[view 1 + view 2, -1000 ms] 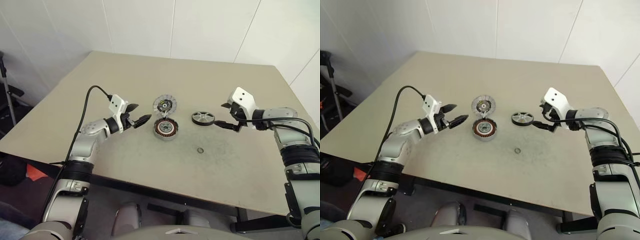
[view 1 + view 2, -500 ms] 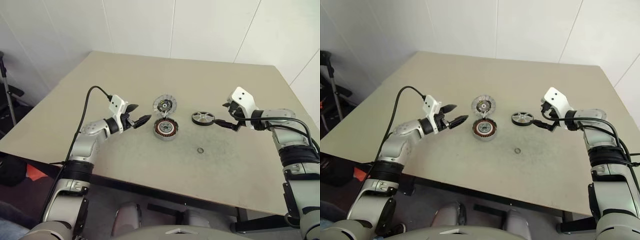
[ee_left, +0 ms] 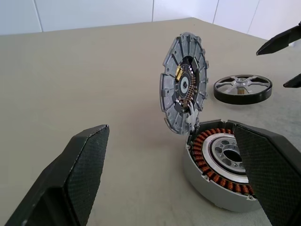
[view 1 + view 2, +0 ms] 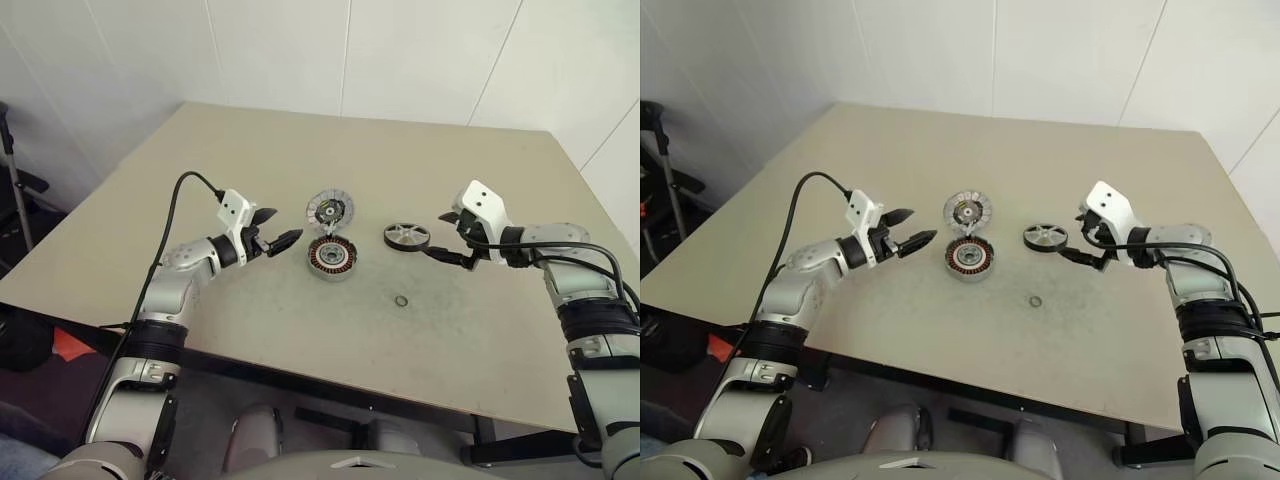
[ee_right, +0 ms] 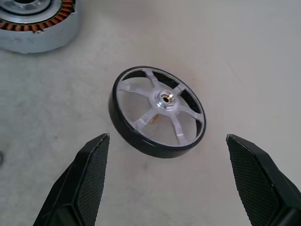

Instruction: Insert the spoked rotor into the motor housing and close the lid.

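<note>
The spoked rotor (image 4: 406, 236) lies flat on the table, silver spokes inside a dark rim, right of the motor housing (image 4: 331, 258). The housing shows its copper windings from above. Its ribbed lid (image 4: 329, 210) stands upright on the housing's far side, hinged open. My right gripper (image 4: 440, 237) hovers just right of the rotor, open; in the right wrist view the rotor (image 5: 159, 111) sits between and ahead of the spread fingers (image 5: 89, 174). My left gripper (image 4: 282, 226) is open, left of the housing, pointing at it; the housing (image 3: 218, 165) and lid (image 3: 183, 89) lie ahead of it.
A tiny metal ring (image 4: 400, 300) lies on the table in front of the rotor, toward the near edge (image 4: 300, 375). The beige table has wide bare room behind and to both sides of the parts. White walls stand behind it.
</note>
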You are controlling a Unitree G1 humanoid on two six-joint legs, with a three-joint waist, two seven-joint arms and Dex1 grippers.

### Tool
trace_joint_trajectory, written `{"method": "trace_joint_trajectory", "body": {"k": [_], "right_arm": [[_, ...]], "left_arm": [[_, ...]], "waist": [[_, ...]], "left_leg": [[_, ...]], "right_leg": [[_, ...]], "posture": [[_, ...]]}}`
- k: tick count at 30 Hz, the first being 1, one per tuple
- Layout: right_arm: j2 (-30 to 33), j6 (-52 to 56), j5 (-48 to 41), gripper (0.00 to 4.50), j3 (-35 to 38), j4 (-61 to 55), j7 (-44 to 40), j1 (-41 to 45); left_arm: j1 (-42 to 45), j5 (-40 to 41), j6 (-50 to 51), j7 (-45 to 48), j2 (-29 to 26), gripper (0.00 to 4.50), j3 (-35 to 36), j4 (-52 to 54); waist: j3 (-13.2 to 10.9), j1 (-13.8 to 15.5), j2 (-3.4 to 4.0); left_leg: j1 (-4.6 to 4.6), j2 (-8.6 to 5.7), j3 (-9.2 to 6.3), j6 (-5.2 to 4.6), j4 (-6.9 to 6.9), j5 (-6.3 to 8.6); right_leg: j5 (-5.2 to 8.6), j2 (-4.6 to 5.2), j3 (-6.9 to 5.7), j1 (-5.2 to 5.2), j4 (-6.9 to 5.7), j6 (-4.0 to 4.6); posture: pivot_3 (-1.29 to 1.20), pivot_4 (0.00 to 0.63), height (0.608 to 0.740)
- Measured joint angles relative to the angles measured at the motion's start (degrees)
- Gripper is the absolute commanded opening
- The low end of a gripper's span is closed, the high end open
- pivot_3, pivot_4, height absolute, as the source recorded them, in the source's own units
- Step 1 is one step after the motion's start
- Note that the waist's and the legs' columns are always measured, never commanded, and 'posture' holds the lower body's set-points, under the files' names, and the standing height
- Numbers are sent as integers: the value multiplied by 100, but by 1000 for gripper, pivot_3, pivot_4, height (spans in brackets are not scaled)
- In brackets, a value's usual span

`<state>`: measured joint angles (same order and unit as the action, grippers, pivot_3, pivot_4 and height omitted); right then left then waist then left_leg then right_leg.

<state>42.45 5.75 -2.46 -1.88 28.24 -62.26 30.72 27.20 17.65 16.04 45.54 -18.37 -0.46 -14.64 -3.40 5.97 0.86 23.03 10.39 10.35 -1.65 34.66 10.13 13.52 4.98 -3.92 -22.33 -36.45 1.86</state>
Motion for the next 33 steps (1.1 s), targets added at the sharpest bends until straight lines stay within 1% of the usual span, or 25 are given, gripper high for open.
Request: {"method": "trace_joint_trajectory", "body": {"k": [9,17,20,22,33], "right_arm": [[-228,-95,158,4500,-155,-66,282,-186],[-484,-411,356,4500,-237,287,692,55],[-526,-450,358,3912,-273,407,745,138],[-540,-512,372,3227,-284,517,753,228],[-547,-787,452,3227,-284,914,891,391]], "left_arm": [[1,-8,-3,2,20,4479,-18,-22],[7,-24,-9,-2,19,4479,-21,-29],[7,-36,-12,-6,18,4500,-20,-32],[7,-47,-35,-7,18,4500,-21,-32],[6,-97,-74,-19,18,4500,-18,-36]], "waist": [[0,-11,0],[0,-29,0],[0,-27,0],[0,-29,0],[0,-30,0]], "left_leg": [[-1,0,0,2,0,0],[-2,0,0,3,-1,-1],[0,-1,-1,3,-1,-1],[-1,-1,0,3,-1,-1],[-1,-1,0,3,-1,-1]], "right_leg": [[0,0,1,-1,0,0],[0,0,2,0,0,0],[0,0,2,-1,0,0],[0,0,2,-1,0,0],[0,0,2,-1,0,0]], "posture": [[0,0,740],[0,0,740],[0,0,740],[0,0,740],[0,0,740]]}}
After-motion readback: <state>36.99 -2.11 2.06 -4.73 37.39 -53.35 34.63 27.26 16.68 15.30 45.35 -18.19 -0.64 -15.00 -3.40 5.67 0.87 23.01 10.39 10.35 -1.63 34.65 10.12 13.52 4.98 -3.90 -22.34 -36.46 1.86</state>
